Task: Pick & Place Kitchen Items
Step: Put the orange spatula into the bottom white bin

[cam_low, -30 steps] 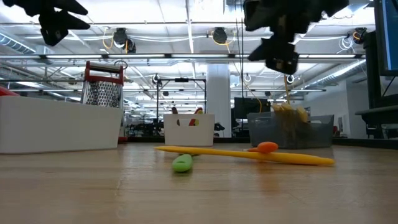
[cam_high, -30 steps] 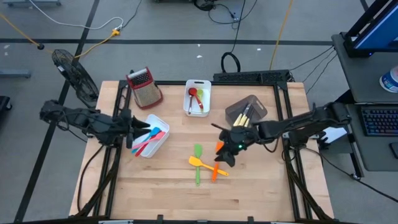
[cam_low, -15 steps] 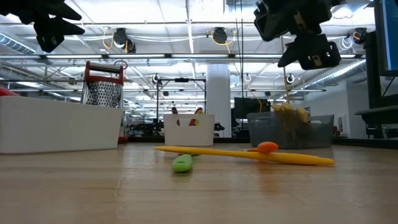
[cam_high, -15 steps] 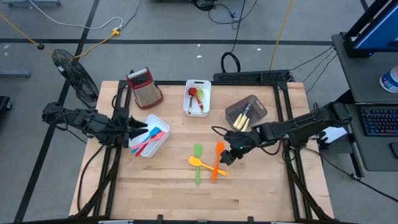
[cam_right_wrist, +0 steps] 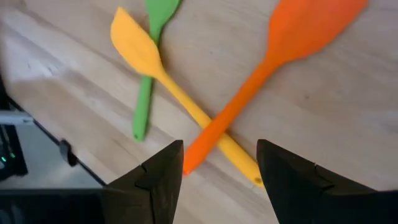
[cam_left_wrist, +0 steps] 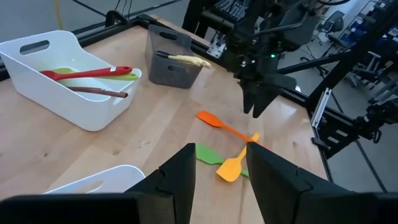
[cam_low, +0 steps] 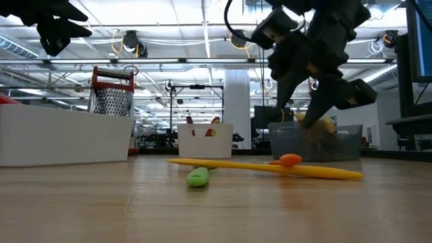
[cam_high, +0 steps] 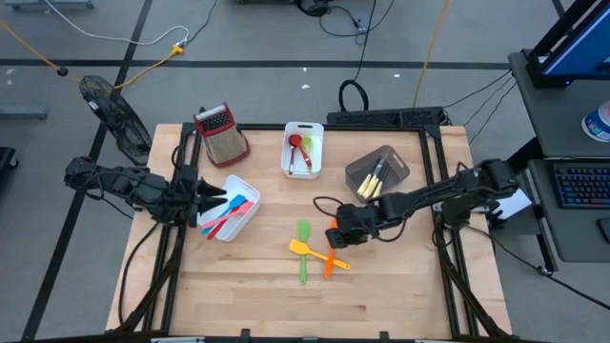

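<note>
The worktop (cam_high: 381, 286) is pale planked wood framed by black rails, standing on a grey floor crossed by cables. At its centre in the high view three utensils lie loose and overlapping: a green spatula (cam_high: 303, 250), a yellow spatula (cam_high: 315, 252) and an orange spatula (cam_high: 332, 253), the yellow handle crossing the orange one. The right pincer (cam_high: 339, 232) hangs just above the orange spatula's handle, its fingers spread apart and empty. The left pincer (cam_high: 212, 197), at centre left, sits over a white bin (cam_high: 238, 221) holding red, pink and blue utensils; its fingers are parted with nothing between them. Toward the top of the frame stand a box grater (cam_high: 220, 132), a second white bin (cam_high: 314, 150) with a red spoon (cam_high: 295, 143), and a grey bin (cam_high: 386, 162) with cream utensils (cam_high: 372, 180), possibly knives, though they are too small to tell. The low view shows a bright hall of ceiling trusses and lamps behind.
</note>
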